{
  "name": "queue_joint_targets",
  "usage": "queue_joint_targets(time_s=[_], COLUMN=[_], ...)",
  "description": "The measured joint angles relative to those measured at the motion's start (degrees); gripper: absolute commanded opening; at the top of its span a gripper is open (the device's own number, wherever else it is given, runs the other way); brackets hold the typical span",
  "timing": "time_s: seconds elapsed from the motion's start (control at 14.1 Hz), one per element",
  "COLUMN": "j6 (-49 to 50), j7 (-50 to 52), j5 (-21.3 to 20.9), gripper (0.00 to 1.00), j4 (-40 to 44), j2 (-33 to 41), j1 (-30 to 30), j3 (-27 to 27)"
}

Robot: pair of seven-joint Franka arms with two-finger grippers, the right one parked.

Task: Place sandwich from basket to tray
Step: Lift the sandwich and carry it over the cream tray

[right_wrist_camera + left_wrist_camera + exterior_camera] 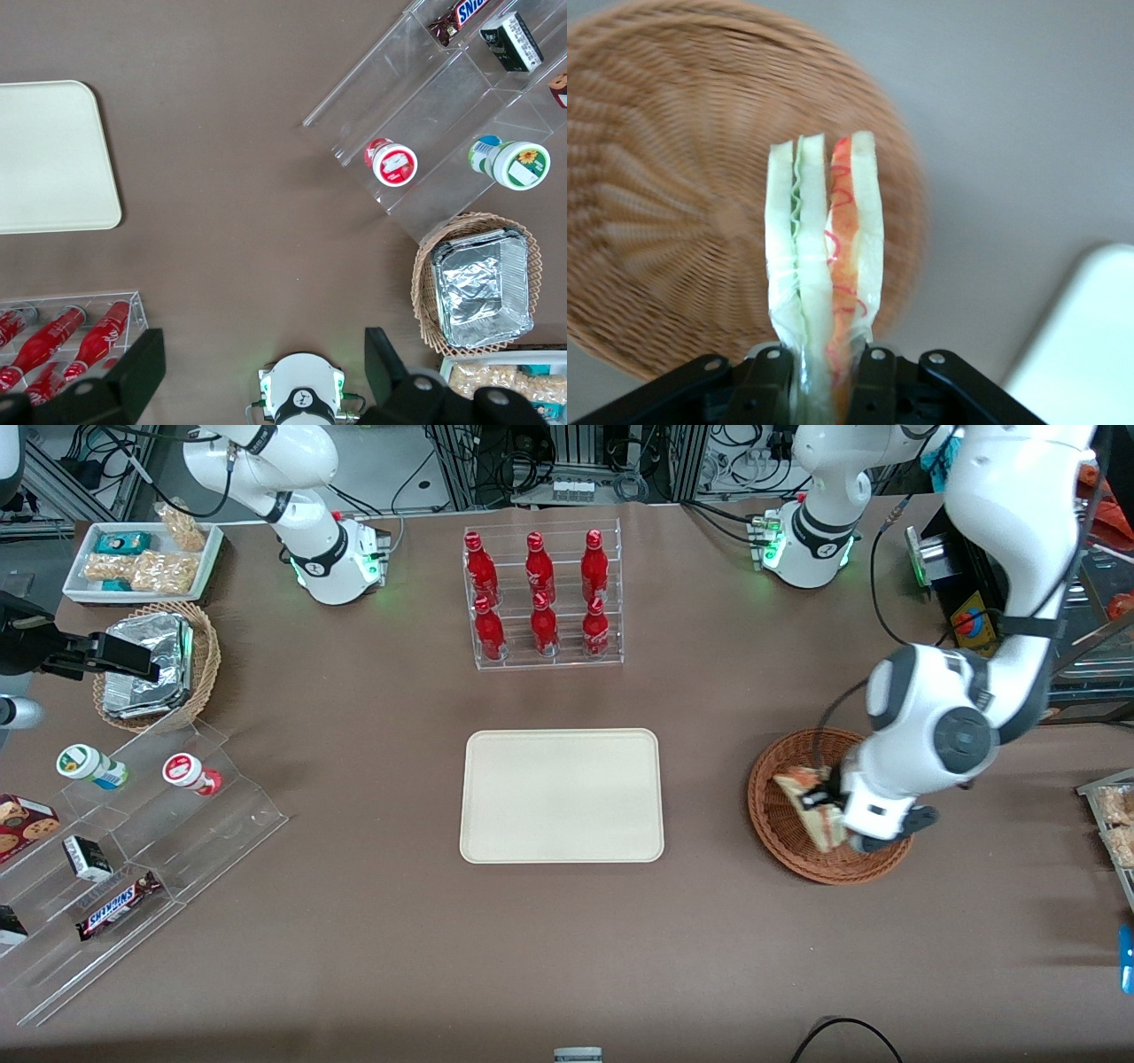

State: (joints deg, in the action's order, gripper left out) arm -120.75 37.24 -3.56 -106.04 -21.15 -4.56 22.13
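Gripping the sandwich (812, 804) above the basket (780, 828).

The gripper (822, 376) is clamping the sandwich by one end between its two fingers (769, 382), so the wedge is sticking out ahead of it with green filling on one side and red-orange on the other; the sandwich is hanging over the basket near the working arm's end of the table. The tray (562, 795) is lying bare mid-table, well apart from the basket. A clear rack (542, 595) is holding six red bottles. Toward the parked arm's end, a tan basket (202, 657) is carrying foil containers, and a clear stepped stand (133, 850) is displaying a bar reading SNICKERS (118, 904).
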Motion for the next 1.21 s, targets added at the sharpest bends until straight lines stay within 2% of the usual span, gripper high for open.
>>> queue_joint_targets(time_s=[0.21, 0.43, 0.57, 0.71, 0.85, 0.92, 0.99, 1.06, 1.14, 1.21], j6=[0.24, -0.11, -0.21, -0.23, -1.10, -1.18, -1.17, -1.17, -1.18, -1.18], j7=[5.66, 11.57, 12.90, 12.90, 12.89, 12.88, 12.87, 12.86, 12.86, 12.85], j5=[0.00, -0.08, -0.16, -0.17, -0.17, -0.17, -0.17, -0.17, -0.17, -0.18], gripper=[0.07, 0.07, 0.08, 0.08, 0.14, 0.24, 0.27, 0.41, 0.74, 1.00], j4=[2.93, 9.65, 14.73, 18.23, 20.55, 21.64, 22.51, 22.98, 23.28, 23.68], j2=[-2.34, -10.20, -15.86, -19.91, -22.33, -23.11, -23.70, -24.04, -24.23, -24.29], j1=[12.89, 24.66, 29.09, 31.09, 31.82, 32.13, 32.52, 32.86, 33.03, 33.02], j3=[0.21, -0.20, -0.58, -0.71, -0.73, -0.73, -0.73, -0.73, -0.73, -0.82])
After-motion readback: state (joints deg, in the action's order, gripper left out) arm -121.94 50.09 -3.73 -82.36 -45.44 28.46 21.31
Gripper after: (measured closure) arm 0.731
